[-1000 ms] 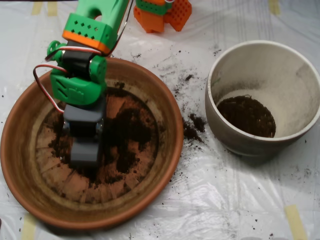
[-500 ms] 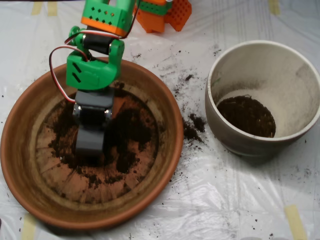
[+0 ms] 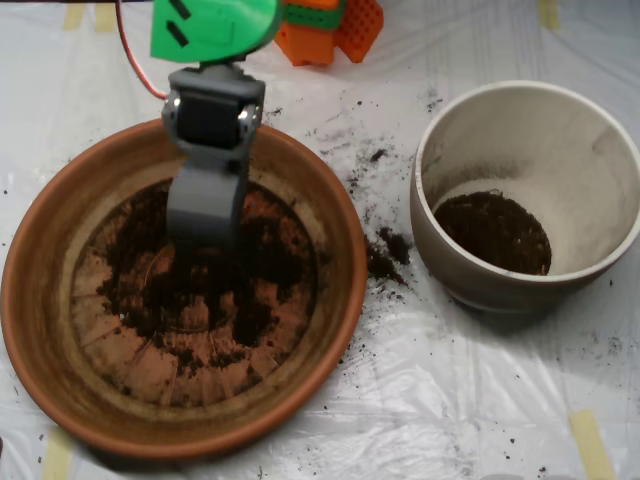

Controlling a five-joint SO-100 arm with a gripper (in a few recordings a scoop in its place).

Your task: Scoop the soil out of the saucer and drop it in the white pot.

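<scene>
The terracotta saucer (image 3: 60, 330) fills the left half of the overhead view. Dark crumbly soil (image 3: 265, 250) is spread thinly over its ridged base. My grey scoop (image 3: 205, 235) hangs over the upper middle of the saucer, its tip well above the soil, below the green arm (image 3: 210, 25). Its shells look closed together, and whatever soil they hold is hidden inside. The white pot (image 3: 600, 150) stands to the right, apart from the saucer, with a patch of soil (image 3: 495, 232) on its bottom.
Spilled soil crumbs (image 3: 385, 255) lie on the white plastic sheet between saucer and pot. The orange base of the arm (image 3: 340, 30) stands at the top edge. Tape strips (image 3: 590, 440) mark the sheet's corners.
The scoop has risen out of the soil and drawn back toward the saucer's upper rim. The soil where it dug is disturbed. Pot and saucer have not moved.
</scene>
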